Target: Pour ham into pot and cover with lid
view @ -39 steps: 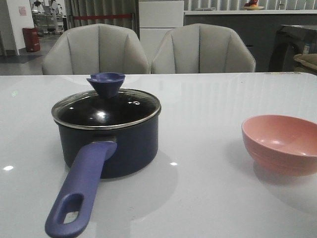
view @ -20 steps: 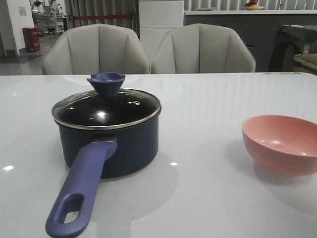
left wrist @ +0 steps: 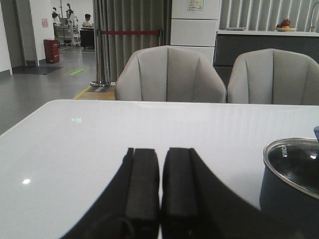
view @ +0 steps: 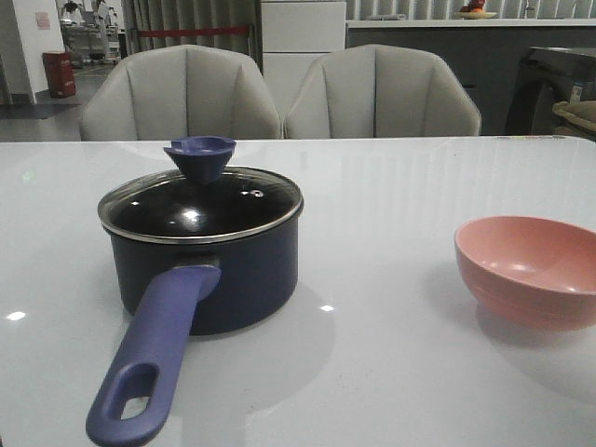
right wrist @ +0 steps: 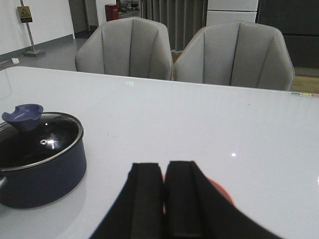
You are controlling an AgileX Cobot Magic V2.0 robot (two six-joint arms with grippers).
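The dark navy pot (view: 223, 270) stands left of centre on the white table, its long blue-purple handle (view: 154, 354) pointing toward the front edge. The glass lid (view: 200, 207) with its blue-purple knob (view: 199, 155) sits on the pot. No ham shows in any view. My left gripper (left wrist: 160, 154) is shut and empty, low over the table to the left of the pot (left wrist: 289, 194). My right gripper (right wrist: 163, 169) is shut and empty, short of the pink bowl (right wrist: 222, 191), with the pot (right wrist: 45, 169) off to its side. Neither gripper appears in the front view.
The pink bowl (view: 531, 270) stands at the right of the table and looks empty inside. Two grey chairs (view: 279, 93) stand behind the far edge of the table (view: 391, 186).
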